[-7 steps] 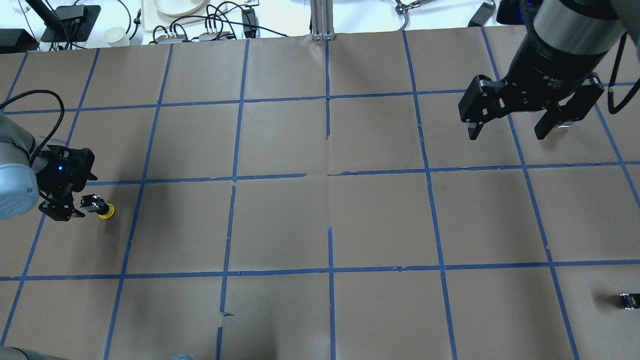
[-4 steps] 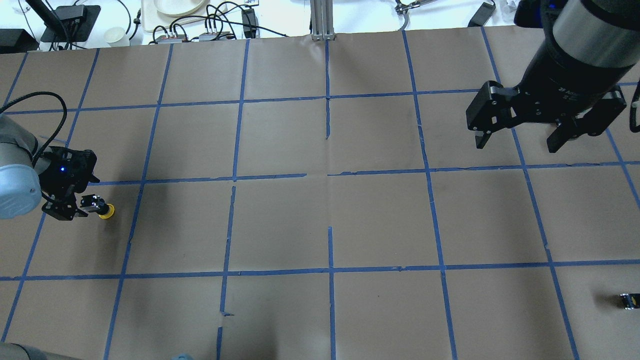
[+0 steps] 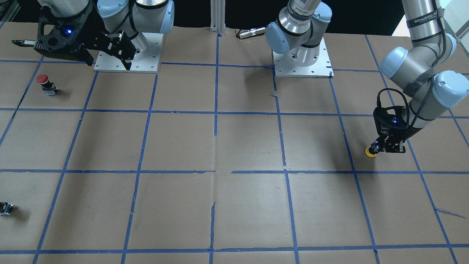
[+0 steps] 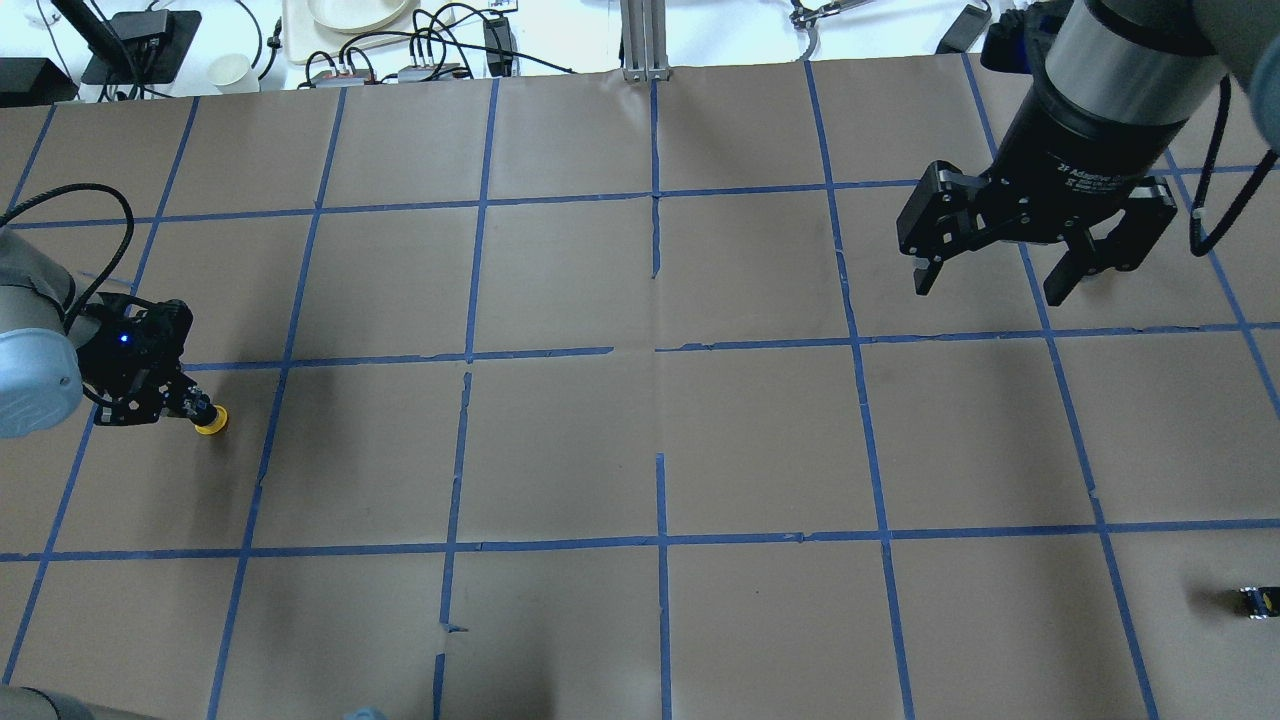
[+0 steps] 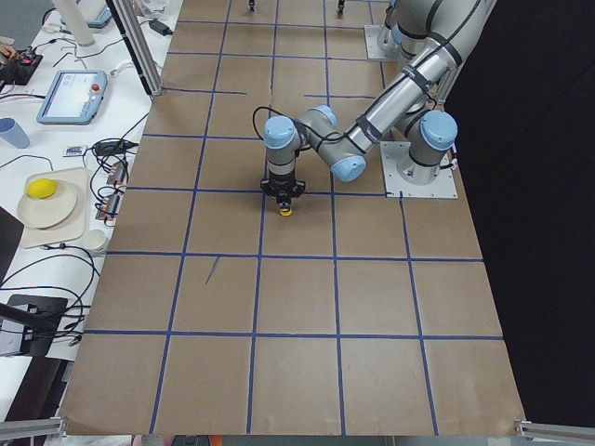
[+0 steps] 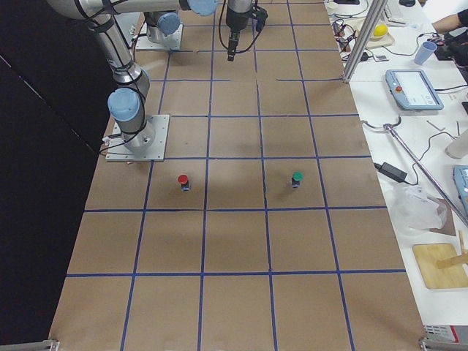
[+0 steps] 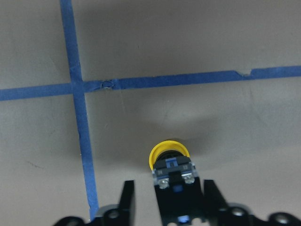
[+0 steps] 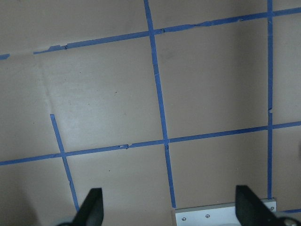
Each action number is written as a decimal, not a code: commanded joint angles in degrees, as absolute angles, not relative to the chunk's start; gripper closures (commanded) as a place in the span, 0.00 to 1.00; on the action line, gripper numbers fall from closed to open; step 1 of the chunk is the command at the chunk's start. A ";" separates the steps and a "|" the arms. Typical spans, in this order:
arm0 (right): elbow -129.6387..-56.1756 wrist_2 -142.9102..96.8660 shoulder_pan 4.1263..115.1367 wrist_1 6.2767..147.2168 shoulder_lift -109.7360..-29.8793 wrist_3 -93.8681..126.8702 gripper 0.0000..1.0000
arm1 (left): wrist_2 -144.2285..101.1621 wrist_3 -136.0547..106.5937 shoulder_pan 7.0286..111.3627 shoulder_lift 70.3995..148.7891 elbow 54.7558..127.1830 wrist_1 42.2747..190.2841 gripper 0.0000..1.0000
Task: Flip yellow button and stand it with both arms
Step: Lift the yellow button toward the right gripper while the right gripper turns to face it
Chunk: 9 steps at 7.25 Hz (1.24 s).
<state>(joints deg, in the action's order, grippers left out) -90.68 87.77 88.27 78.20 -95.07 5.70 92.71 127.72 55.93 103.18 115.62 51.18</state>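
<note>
Yellow-capped push-button with black-and-grey body [image 7: 170, 162] — stood upside down on the brown paper-covered, blue-taped table [image 4: 560, 440], at the robot's left. Its body is straddled, with gaps, by the parted black left gripper [image 7: 169, 184]; the black right gripper [image 4: 990, 290] is held wide apart, well away.

Overhead, front views seemingly share table [image 4: 560, 450].

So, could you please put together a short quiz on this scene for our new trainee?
1. Which arm's jaws straddle the yellow button?
2. True or false: the right arm's jaws are shut.
3. Which other cap colours are on the table? A) red and green B) blue and white C) orange only

Key:
1. The left arm.
2. False; the right arm's jaws are wide open.
3. A: the red-capped button and the green-capped button.
</note>
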 commanded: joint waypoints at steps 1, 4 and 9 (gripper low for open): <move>-91.57 87.88 88.33 78.40 -95.01 6.23 0.00 | 88.37 127.62 55.90 102.31 115.14 51.59 0.99; -93.08 87.80 87.28 80.42 -95.19 5.89 0.00 | 71.00 124.82 56.86 97.04 115.49 62.17 0.99; -92.64 86.66 86.75 80.68 -93.43 25.73 0.00 | 31.38 104.69 76.61 99.22 115.49 66.18 0.99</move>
